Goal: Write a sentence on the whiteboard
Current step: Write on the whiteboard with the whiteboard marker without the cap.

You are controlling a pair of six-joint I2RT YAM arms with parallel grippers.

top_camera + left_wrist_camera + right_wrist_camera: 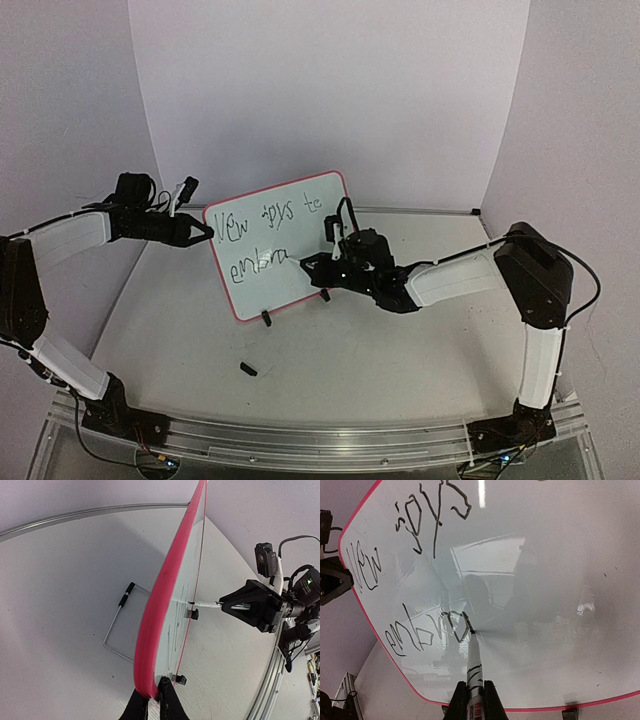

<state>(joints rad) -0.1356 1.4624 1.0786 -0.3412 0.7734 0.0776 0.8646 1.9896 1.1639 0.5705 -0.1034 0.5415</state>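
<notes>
Firmly left tool (154,698) pinches whiteboard (560,580); right tool (475,696) holds marker (474,661) against sentence (407,630).

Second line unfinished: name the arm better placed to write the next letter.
Right. The right claw grips the marker, tip on the whiteboard beside the last letter; the left claw clamps its rim.

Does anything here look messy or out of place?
A small black piece, maybe a marker cap, lies loose on the table in front of the whiteboard. The sentence looks wobbly, its letters uneven. Nothing looks spilled or broken.
</notes>
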